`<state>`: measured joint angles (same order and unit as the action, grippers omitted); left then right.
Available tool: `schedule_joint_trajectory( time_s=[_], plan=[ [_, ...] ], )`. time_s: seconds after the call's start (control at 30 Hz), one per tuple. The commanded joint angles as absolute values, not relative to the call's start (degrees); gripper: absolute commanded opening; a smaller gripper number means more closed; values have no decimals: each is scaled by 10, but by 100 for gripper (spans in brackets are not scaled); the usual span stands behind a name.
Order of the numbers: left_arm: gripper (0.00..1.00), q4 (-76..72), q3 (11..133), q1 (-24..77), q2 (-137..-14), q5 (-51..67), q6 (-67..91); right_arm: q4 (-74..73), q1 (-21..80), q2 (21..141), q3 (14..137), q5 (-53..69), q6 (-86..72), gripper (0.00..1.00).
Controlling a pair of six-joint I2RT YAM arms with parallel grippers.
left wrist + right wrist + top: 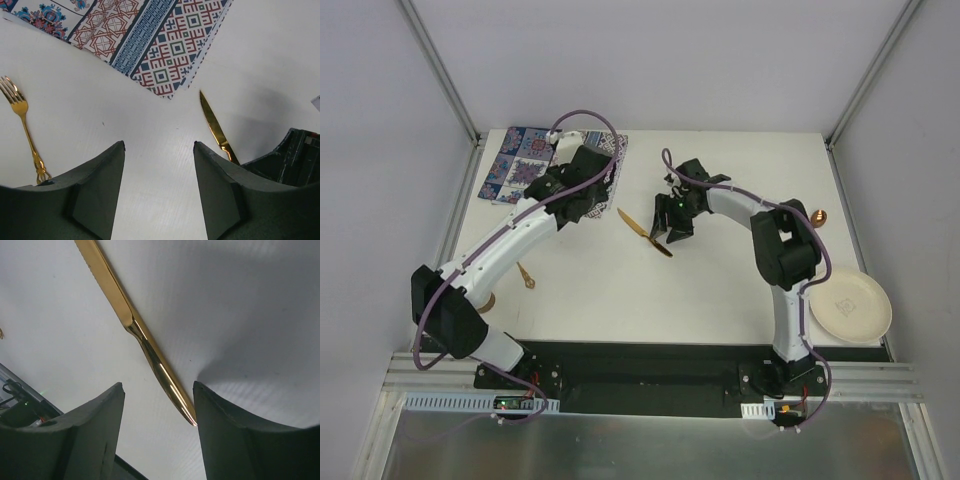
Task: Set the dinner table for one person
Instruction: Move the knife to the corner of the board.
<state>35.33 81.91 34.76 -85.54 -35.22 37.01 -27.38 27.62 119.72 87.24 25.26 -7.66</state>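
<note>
Both pairs of jaws are held parted and empty: left gripper (159,165) beside the knife (644,232) on the dinner table (720,290), right gripper (159,405) over its handle; placemat (525,165) near its tip, fork (22,125) further off.

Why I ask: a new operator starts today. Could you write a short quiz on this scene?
1. Fill in: the gold fork lies on the bare ____.
2. True or false: the plate sits on the placemat.
3. The right gripper is poised over the: A fork, B knife, C plate.
Key: 1 dinner table; 2 false, the plate lies apart from it, near the right edge; 3 B.
</note>
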Motion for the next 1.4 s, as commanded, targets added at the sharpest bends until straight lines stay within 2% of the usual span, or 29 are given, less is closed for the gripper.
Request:
schedule_joint_trajectory(
  time_s=[0.0,0.53,0.77,0.87,1.1,1.27,1.37],
  plan=[
    [56,326,804,341,-808,-389,369,-274,292,1220,923,280,-87,60],
    [59,307,754,334,-714,-373,352,-308,316,1265,906,268,-109,60],
    [59,296,719,334,-665,-354,352,-303,316,1253,860,281,-124,50],
    [59,293,701,334,-637,-352,352,-283,318,1246,849,271,-146,50],
    [65,291,677,334,-591,-353,335,-291,328,1254,889,215,-165,50],
    [69,285,658,334,-573,-348,327,-278,337,1244,894,161,-124,51],
    [70,273,644,334,-565,-334,324,-363,350,1253,948,59,-83,52]
  ],
)
